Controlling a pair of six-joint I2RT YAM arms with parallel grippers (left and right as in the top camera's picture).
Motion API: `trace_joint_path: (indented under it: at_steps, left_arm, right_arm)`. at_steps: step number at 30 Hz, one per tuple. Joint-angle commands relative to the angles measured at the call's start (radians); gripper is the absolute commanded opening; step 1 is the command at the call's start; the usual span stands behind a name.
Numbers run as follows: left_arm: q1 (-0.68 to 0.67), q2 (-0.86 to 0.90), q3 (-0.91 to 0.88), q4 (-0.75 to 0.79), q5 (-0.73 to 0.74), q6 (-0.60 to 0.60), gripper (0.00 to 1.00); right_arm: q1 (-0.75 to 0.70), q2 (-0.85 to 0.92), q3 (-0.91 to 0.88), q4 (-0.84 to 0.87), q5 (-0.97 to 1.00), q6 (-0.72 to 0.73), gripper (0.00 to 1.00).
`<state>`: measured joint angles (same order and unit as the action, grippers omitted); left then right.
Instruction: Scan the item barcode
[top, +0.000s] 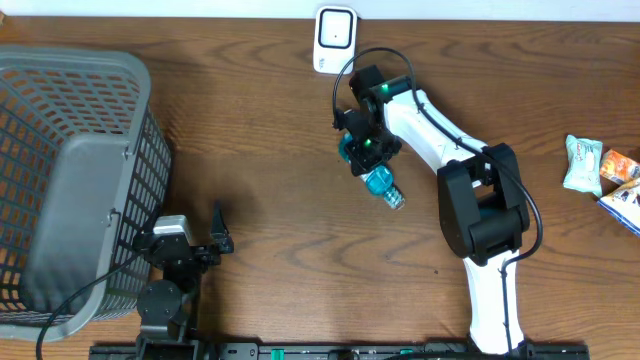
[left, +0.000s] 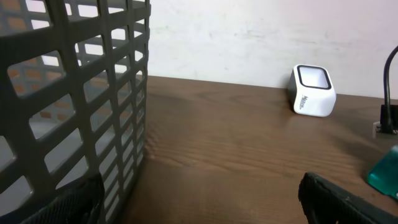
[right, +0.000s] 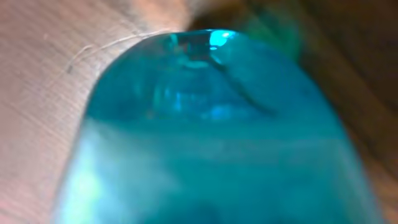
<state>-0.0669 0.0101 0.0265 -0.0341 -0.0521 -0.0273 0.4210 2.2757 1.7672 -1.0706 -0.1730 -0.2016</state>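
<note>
Overhead view: a blue plastic bottle (top: 382, 186) lies on its side on the wooden table (top: 260, 140), right of centre in the frame, cap end toward the lower right. The right gripper (top: 366, 148) sits over the bottle's upper end, touching or all but touching it; from above its jaws are hidden by the wrist, so whether they have pinched the bottle cannot be told. The white barcode scanner (top: 335, 40) stands at the top edge, apart from the bottle. A grey mesh basket (top: 148, 160) fills the left side, snack packets (top: 600, 170) lie at the far right edge, and the left gripper (top: 218, 238) rests at the lower left beside the basket. Left wrist view: its dark fingers (left: 68, 205) sit in the two bottom corners, spread wide with nothing between them, the basket wall at left and the scanner at upper right. Right wrist view: the bottle's blurred blue body fills nearly the whole frame, no fingers show, and table is visible down both sides. The task looks to be at an early stage: the bottle is being picked up, while lifting it and presenting its barcode to the scanner remain to be done.
</note>
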Motion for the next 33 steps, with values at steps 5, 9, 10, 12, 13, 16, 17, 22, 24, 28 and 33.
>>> trace_joint_path:
  at_steps: [5,9,10,12,13,16,17,22,24,28,33]
  left_arm:
    - [0.005,-0.005,-0.023,-0.032,-0.016,-0.008,1.0]
    - [0.005,-0.005,-0.023,-0.032,-0.016,-0.008,1.0]
    - [0.005,-0.005,-0.023,-0.032,-0.016,-0.008,1.0]
    - [0.005,-0.005,-0.023,-0.032,-0.016,-0.008,1.0]
    - [0.005,-0.005,-0.023,-0.032,-0.016,-0.008,1.0]
    - [0.005,-0.005,-0.023,-0.032,-0.016,-0.008,1.0]
    - [0.005,-0.005,-0.023,-0.032,-0.016,-0.008,1.0]
    - [0.005,-0.005,-0.023,-0.032,-0.016,-0.008,1.0]
    - [0.005,-0.005,-0.023,-0.032,-0.016,-0.008,1.0]
    - [0.005,-0.005,-0.023,-0.032,-0.016,-0.008,1.0]
    - [0.005,-0.005,-0.023,-0.032,-0.016,-0.008,1.0]
  right_arm:
    - [0.016,0.036,0.058,-0.039,0.256,0.158,0.1]
    - [0.028,0.036,0.095,-0.039,0.298,0.22,0.13]
    - [0.031,0.036,0.1,-0.034,0.298,0.229,0.16]
    - [0.039,0.036,0.1,-0.019,0.298,0.232,0.28]
    - [0.047,0.036,0.1,-0.005,0.298,0.232,0.32]
    - [0.056,0.036,0.1,0.01,0.298,0.232,0.34]
    - [0.059,0.036,0.1,0.012,0.298,0.232,0.34]
    - [0.065,0.036,0.1,0.004,0.298,0.243,0.31]
    - [0.065,0.036,0.1,0.002,0.296,0.259,0.3]
    - [0.065,0.036,0.107,-0.01,0.294,0.276,0.27]
    - [0.065,0.036,0.137,-0.046,0.294,0.275,0.27]
